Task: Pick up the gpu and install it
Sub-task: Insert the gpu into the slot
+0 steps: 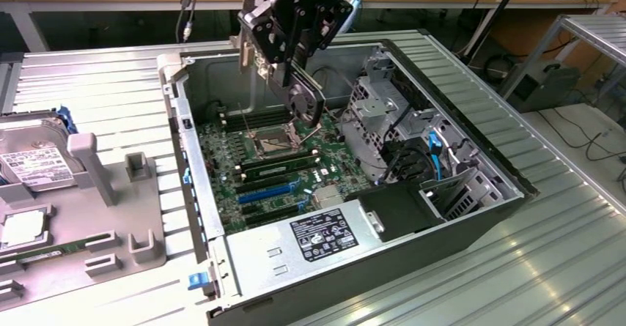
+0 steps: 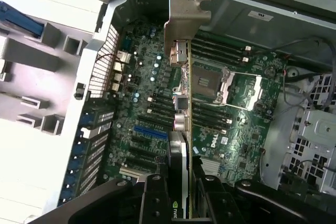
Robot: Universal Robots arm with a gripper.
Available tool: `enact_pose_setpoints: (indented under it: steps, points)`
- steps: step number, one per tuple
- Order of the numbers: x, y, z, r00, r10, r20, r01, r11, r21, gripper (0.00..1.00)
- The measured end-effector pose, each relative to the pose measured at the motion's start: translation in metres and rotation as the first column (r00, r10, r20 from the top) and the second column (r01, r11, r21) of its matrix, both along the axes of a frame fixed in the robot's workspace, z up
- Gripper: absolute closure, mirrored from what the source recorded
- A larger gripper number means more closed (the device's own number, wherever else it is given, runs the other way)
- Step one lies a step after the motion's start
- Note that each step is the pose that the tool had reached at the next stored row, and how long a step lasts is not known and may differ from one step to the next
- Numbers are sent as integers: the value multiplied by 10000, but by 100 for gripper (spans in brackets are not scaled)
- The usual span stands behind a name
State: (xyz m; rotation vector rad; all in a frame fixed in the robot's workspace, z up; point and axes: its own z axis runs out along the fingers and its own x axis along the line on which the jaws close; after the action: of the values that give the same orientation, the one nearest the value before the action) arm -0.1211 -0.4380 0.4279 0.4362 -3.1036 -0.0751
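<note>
The gpu (image 1: 306, 97) hangs on edge in the upper middle of the exterior view, clamped in my hand (image 1: 292, 64), whose fingers are closed on its two faces. Its black cooler faces the exterior view's front left, and it is over the open computer case (image 1: 489, 216), above the part of the motherboard (image 1: 259, 183) around the CPU socket (image 1: 275, 141). It sits in none of the board's slots; the blue slot (image 1: 266, 193) lies lower in the frame and apart from the card. In the wrist view I see the gpu (image 2: 178, 166) edge-on running away from my hand (image 2: 181, 203), with its silver end bracket (image 2: 185, 22) at the far end, over the motherboard (image 2: 249, 124) just beside the CPU socket (image 2: 216, 85); the blue slot (image 2: 149, 131) lies to one side of the card. The case lies on its side on a ribbed metal surface (image 1: 558, 267). At the exterior view's left edge a hard drive (image 1: 31, 161) with a white label rests in a grey tray (image 1: 108, 194), well apart from the case's inside.
</note>
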Motion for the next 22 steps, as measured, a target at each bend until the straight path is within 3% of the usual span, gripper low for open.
enact_pose_setpoints:
  steps: [4,11,15,17,22]
  points:
    - [0,0,0,9982,604,0,-604,9982,0,73]
    - [0,0,0,9927,1207,0,-1207,9927,-1,73]
    - [0,0,0,9859,1672,0,-1672,9859,-1,73]
    - [0,0,0,9792,2029,0,-2029,9792,0,73]
    - [0,0,0,9704,2414,0,-2414,9704,0,73]
